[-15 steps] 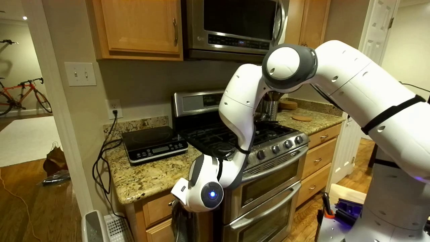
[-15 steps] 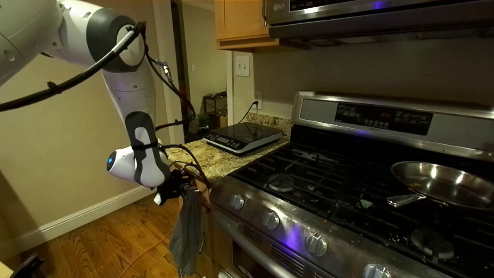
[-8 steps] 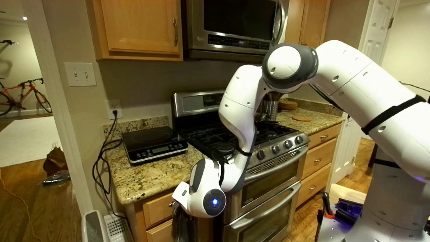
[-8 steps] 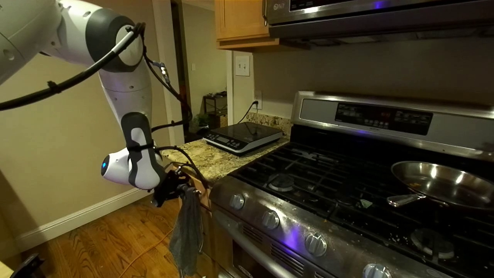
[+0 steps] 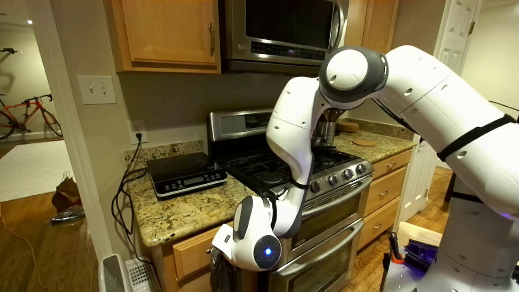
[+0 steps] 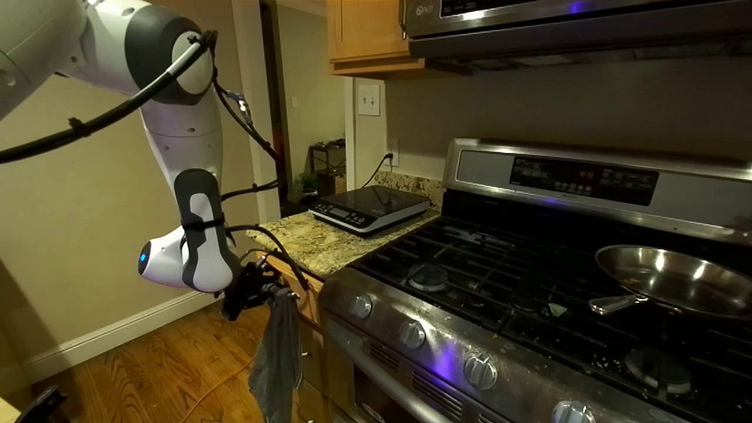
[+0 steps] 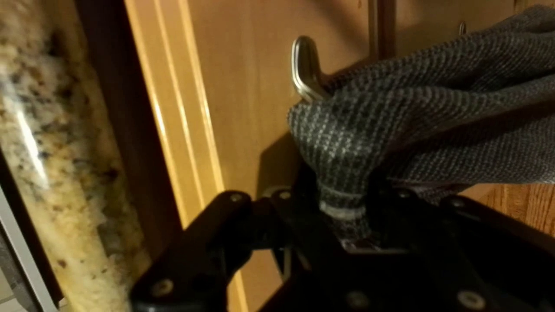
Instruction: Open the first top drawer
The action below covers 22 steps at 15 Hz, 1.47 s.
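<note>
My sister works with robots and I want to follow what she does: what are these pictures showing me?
The machine is a white jointed robot arm with a black two-fingered gripper at its end. The wide pictures are taken from outside it; the close-up is taken from its wrist. A flat black portable cooktop sits on the speckled tan stone counter. In an exterior view, a shiny steel frying pan rests on the steel gas stove. The gripper is closed on a grey woven towel hanging at the bent metal handle of the honey-coloured wooden drawer under the counter. Whether it also grips the handle through the towel is hidden.
</note>
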Each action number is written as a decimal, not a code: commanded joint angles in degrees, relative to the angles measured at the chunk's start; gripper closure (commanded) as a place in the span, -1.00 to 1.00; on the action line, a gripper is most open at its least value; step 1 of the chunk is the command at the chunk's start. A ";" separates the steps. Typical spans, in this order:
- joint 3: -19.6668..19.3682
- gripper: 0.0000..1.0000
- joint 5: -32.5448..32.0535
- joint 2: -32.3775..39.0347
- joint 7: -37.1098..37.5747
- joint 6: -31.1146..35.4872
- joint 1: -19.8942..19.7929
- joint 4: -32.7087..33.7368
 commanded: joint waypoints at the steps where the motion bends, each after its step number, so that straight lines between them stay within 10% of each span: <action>1: 2.61 0.79 -2.16 -2.97 4.22 0.93 1.48 -8.50; 9: 9.28 0.81 -0.81 -3.36 6.79 1.37 4.11 -17.83; 10: 9.50 0.10 -0.50 -3.83 6.49 1.24 4.46 -18.43; 13: 9.17 0.07 -0.77 -5.00 5.62 1.05 4.41 -18.90; 22: 3.69 -0.99 -3.60 -7.59 0.50 3.21 1.43 -13.13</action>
